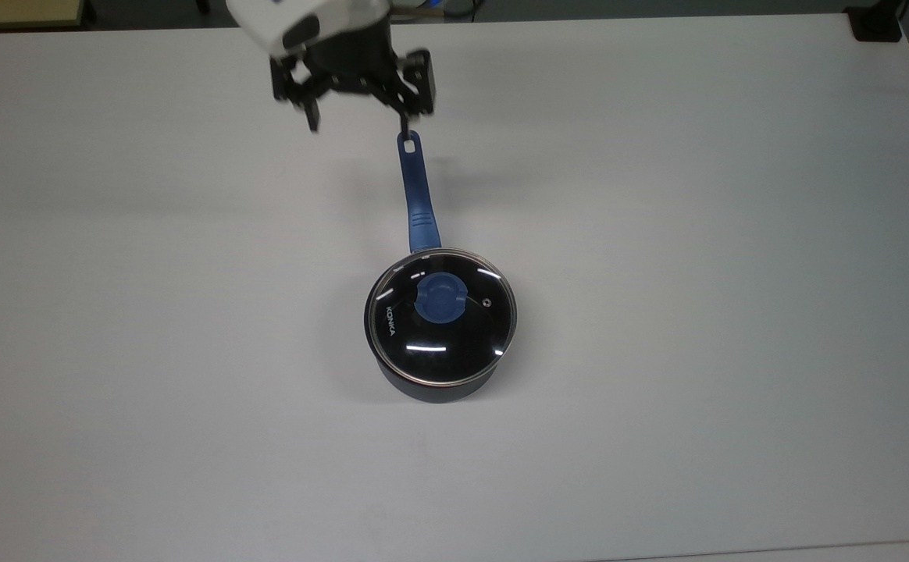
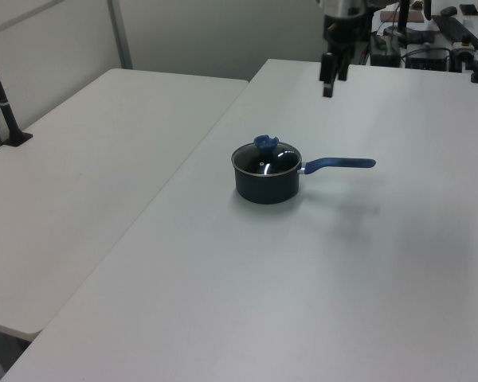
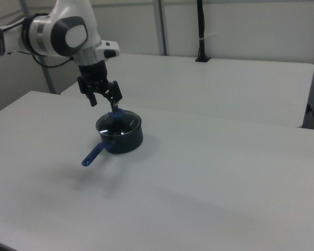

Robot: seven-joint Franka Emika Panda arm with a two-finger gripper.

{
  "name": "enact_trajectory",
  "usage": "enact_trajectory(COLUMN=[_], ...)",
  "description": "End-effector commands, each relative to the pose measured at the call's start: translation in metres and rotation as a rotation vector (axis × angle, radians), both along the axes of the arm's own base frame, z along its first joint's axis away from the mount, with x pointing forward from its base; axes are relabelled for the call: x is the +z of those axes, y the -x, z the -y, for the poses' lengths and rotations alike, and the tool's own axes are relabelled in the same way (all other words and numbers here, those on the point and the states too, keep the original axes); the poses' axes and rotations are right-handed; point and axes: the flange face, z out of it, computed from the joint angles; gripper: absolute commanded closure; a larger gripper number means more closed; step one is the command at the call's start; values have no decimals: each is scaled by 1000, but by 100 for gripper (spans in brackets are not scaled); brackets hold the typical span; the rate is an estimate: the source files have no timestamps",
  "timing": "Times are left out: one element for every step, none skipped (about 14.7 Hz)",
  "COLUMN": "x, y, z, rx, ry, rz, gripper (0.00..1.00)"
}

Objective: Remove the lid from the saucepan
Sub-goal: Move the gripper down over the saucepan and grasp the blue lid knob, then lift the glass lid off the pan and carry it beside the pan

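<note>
A: Lid [image 1: 440, 316] status?
B: Seated flat on saucepan [image 1: 433, 388], steel rim all round the pan mouth. Blue knob [image 1: 439, 300] at centre, small vent hole toward the top view's right of knob, white "KONKA" lettering toward the top view's left edge of glass. Untouched.

A: Saucepan location?
B: Upright on white counter [image 1: 696, 257], near mid-surface. Long blue handle [image 1: 417, 191] pointing toward the top view's upper edge, slot hole at far end. In left view, pan [image 2: 266, 182] with handle [image 2: 339, 164] running toward the left view's right. In right view, pan [image 3: 120, 135] with handle [image 3: 93, 154] angled toward the lower left of the frame.

A: Hand?
B: Raised above counter, well apart from lid. In top view, hand [image 1: 358, 125] just above the handle's slotted end in the frame, one fingertip overlapping it there; contact not confirmable. Fingers spread wide, nothing between them. In left view, hand [image 2: 327, 89] high over counter, beyond the pan. In right view, hand [image 3: 104, 102] hanging from white arm [image 3: 63, 32], fingers pointing down.

A: Surroundings?
B: Second white counter [image 2: 88, 167] alongside, in left view. Black post [image 3: 200, 31] on far counter, in right view.
</note>
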Motion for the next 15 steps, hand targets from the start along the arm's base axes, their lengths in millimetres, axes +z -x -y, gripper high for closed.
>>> enact_trajectory(x=[-21, -27, -38, -51, -63, -74, -82, -88, -97, -101, -102, -104, -107, -114, -115], y=[-42, -51, -63, -73, -79, -84, -88, -91, -93, -98, -101, -101, -102, -103, -103], z=[-12, -15, -28, -40, -48, -54, -60, -70, -77, -81, -82, -80, -80, -79, -80], rx=[-18, -32, -57, -70, -72, -74, -72, -62, -60, -70, -77, -71, -66, -63, -59], ry=[-78, -90, -97, -100, -99, -102, -105, -107, -109, -115, -116, -102, -93, -85, -82], rz=[9, 26, 74, 112, 121, 133, 150, 165, 170, 198, 223, 227, 225, 217, 216], gripper=[0, 0, 0, 0, 0, 0, 0, 0, 0, 0, 0, 0, 0, 8, 14])
